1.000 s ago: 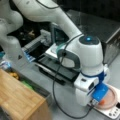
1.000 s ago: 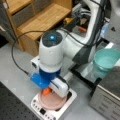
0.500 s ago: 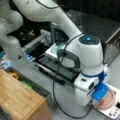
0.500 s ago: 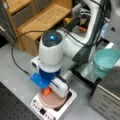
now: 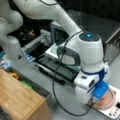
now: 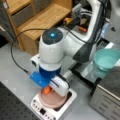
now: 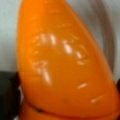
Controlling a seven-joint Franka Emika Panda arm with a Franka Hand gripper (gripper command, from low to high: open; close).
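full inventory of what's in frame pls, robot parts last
carrot: 1, orange, fills the wrist view, above the plate
plate: 1, pink, on the scale
scale: 1, white, at a front view's bottom
bowl: 1, teal, at a front view's right
shelf unit: 1, wooden, at a front view's top left
tool: 1, white and blue, over the plate at the carrot

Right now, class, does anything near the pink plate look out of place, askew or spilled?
Nothing stands out. The carrot fills the wrist view at the tool, low over the pink plate, which sits level on the white scale. The teal bowl is upright; no spills show.
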